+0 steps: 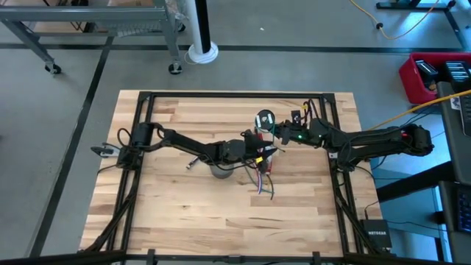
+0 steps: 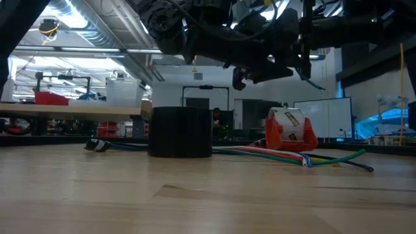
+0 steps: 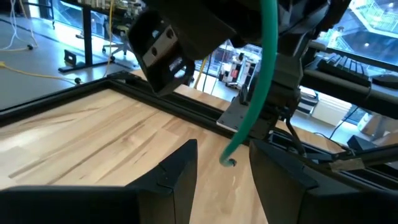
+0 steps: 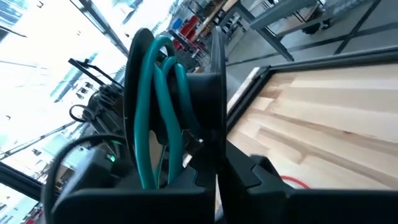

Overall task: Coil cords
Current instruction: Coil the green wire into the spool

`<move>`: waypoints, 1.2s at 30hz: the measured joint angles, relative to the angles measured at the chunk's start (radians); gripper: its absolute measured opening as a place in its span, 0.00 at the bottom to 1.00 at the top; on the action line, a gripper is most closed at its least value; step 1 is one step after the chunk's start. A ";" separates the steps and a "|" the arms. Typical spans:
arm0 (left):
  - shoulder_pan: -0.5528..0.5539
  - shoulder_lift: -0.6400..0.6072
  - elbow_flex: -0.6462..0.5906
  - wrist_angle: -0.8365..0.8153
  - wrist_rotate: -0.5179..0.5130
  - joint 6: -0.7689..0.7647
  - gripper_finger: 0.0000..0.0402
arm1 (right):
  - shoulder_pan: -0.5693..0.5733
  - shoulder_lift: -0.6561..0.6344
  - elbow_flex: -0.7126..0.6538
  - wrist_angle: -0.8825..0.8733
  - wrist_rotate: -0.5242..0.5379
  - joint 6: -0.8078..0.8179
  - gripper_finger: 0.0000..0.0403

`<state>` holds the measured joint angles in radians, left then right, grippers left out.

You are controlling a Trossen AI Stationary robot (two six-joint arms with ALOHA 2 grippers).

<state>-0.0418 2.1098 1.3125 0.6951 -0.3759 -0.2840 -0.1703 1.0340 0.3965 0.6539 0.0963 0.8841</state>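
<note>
Both arms meet over the middle of the wooden surface (image 1: 184, 213); the right gripper (image 4: 214, 155) has its fingers clamped on loops of the green cord (image 4: 158, 106), held up off the surface; the left gripper (image 3: 224, 171) faces it with fingers partly open, the cord's loose tail hanging between them, gripped by neither; more cords (image 2: 292, 156) lie below beside a black roll (image 2: 180, 132) and a red tape dispenser (image 2: 290, 130).
</note>
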 joint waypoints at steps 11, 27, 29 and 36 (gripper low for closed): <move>0.007 0.000 0.000 0.004 0.002 0.000 0.34 | 0.000 0.000 0.000 0.052 -0.001 0.000 0.01; 0.012 0.000 0.000 0.007 0.001 -0.003 0.30 | 0.000 0.000 0.000 0.068 -0.001 0.000 0.01; 0.012 0.000 0.000 0.007 0.001 0.000 0.26 | 0.000 0.000 0.000 0.074 0.000 0.000 0.01; 0.012 0.000 -0.001 0.007 0.001 0.003 0.09 | 0.000 0.000 0.000 0.079 0.000 0.000 0.01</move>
<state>-0.0296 2.1094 1.3117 0.7025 -0.3748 -0.2806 -0.1703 1.0340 0.3962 0.7330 0.0959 0.8844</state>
